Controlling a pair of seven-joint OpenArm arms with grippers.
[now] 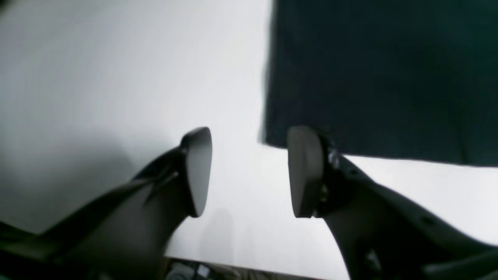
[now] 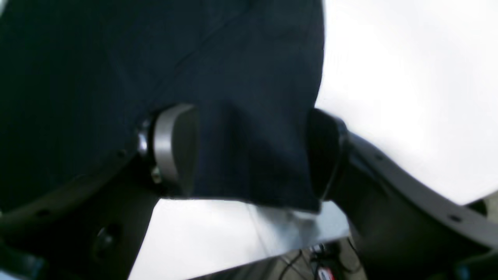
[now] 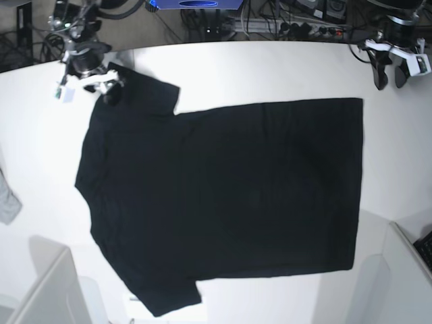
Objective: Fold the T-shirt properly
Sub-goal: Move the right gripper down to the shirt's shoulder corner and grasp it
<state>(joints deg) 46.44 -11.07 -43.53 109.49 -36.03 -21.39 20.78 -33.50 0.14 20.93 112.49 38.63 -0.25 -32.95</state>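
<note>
The black T-shirt (image 3: 229,196) lies spread flat on the white table (image 3: 270,67), hem toward the right and sleeves toward the left. My right gripper (image 3: 102,86) is at the far sleeve's end. In the right wrist view its jaws (image 2: 251,151) stand wide apart, with the sleeve's dark cloth (image 2: 253,116) lying loose between the fingers. My left gripper (image 3: 391,71) hovers over bare table just beyond the far hem corner. In the left wrist view it (image 1: 251,171) is open with nothing between the pads (image 1: 305,171), and the shirt's corner (image 1: 350,77) lies just past the right finger.
A small grey cloth scrap (image 3: 7,199) lies at the table's left edge. White panels stand at the near left (image 3: 47,290) and the near right (image 3: 405,270). Cables and gear (image 3: 270,20) crowd the floor behind the far edge.
</note>
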